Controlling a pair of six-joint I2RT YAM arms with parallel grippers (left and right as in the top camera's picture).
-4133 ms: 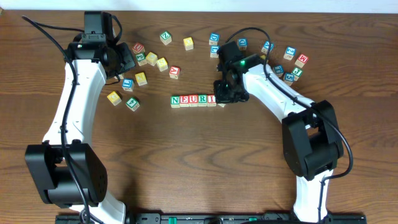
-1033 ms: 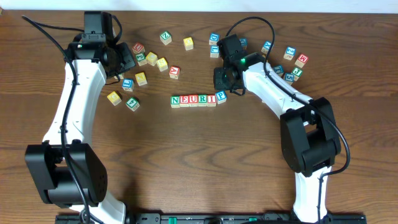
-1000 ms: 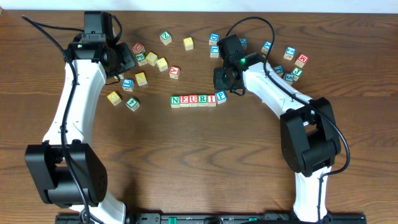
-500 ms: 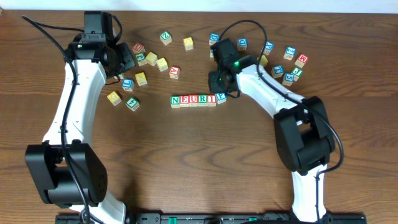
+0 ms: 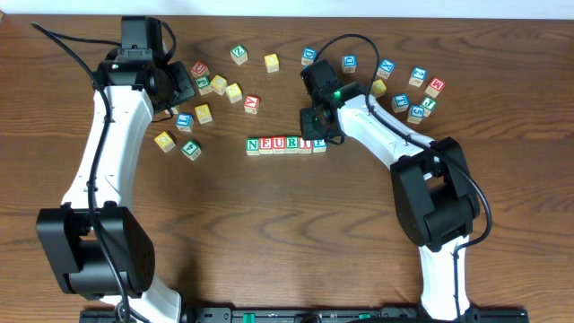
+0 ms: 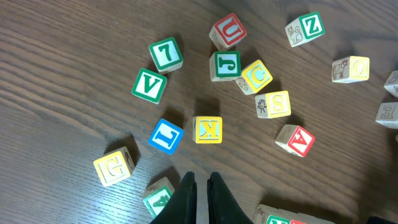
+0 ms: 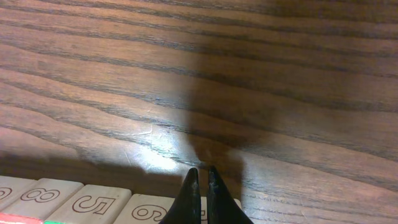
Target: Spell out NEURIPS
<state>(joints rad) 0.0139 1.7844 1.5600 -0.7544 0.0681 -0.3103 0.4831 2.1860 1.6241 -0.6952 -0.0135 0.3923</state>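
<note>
A row of cubes reading N, E, U, R, I, P (image 5: 279, 144) lies at the table's middle. My right gripper (image 5: 315, 132) is shut and empty. It hangs over the row's right end and partly hides the P cube (image 5: 319, 144). In the right wrist view the shut gripper (image 7: 201, 170) points down at the row's last cube, and the cubes' back faces (image 7: 93, 202) show outlined numbers. The yellowish S cube (image 6: 273, 104) lies loose, also seen from overhead (image 5: 234, 91). My left gripper (image 6: 198, 177) is shut and empty, high above the loose cubes (image 5: 182, 85).
Loose cubes lie at the back left: another red U (image 6: 227, 30), green J (image 6: 224, 65), yellow K (image 6: 207, 129), blue L (image 6: 165, 135), yellow G (image 6: 114, 166), red A (image 6: 295, 140). Several more cubes (image 5: 417, 94) lie at the back right.
My right gripper has moved left and down to the row's right end. The P cube, tilted before, now sits in line with the row. The left arm has not moved.
</note>
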